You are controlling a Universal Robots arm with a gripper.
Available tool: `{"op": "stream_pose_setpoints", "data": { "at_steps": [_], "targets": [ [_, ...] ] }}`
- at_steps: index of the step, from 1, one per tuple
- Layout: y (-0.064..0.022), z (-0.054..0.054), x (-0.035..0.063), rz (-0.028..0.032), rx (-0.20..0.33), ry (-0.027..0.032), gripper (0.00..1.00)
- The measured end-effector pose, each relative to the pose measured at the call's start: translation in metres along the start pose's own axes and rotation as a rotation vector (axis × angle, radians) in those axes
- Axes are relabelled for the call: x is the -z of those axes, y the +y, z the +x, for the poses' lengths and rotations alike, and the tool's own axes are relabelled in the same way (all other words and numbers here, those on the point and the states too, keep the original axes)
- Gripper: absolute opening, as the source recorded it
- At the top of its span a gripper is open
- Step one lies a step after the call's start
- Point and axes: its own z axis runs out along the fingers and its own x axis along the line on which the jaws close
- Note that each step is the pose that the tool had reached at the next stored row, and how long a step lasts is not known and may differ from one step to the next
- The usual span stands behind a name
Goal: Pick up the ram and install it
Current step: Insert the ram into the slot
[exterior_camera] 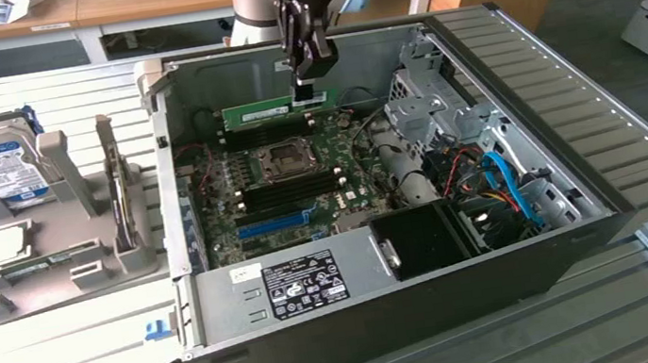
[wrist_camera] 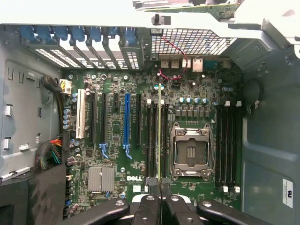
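Green ram (exterior_camera: 276, 107) stands on edge inside the open computer case (exterior_camera: 575, 156). The gripper (exterior_camera: 308, 86) pinches it toward one end, jaws closed almost fully on the board. Seen from the wrist, the stick lines up with the black memory slots (wrist_camera: 151, 136) just beside the CPU socket (wrist_camera: 190, 150); it may be seated, though that is unclear. A blue expansion slot (wrist_camera: 126, 122) lies farther off. The case wall is close behind the ram. Outside the case, a hard drive (exterior_camera: 2, 165) stands in a grey rack (exterior_camera: 81, 263).
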Motion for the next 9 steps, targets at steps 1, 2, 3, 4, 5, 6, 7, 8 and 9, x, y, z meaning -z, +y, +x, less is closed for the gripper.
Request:
{"op": "stream_pose_setpoints", "data": {
  "at_steps": [1,2,3,4,5,6,7,8,9],
  "targets": [
    [-0.0001,0.0,-0.0014,0.0011,0.0,0.0002,0.12],
    [-0.0001,0.0,-0.0031,0.0024,0.0,0.0002,0.12],
    [-0.0002,0.0,-0.005,0.0035,0.0,0.0002,0.12],
    [-0.0002,0.0,-0.0068,0.0044,0.0,0.0002,0.12],
    [-0.0003,0.0,-0.0086,0.0054,0.0,0.0003,0.12],
    [-0.0004,0.0,-0.0104,0.0063,0.0,0.0002,0.12],
    [-0.0005,0.0,-0.0122,0.0071,0.0,0.0002,0.12],
    [-0.0005,0.0,-0.0139,0.0079,0.0,0.0002,0.12],
    [-0.0006,0.0,-0.0157,0.0087,0.0,0.0002,0.12]
  ]
}}
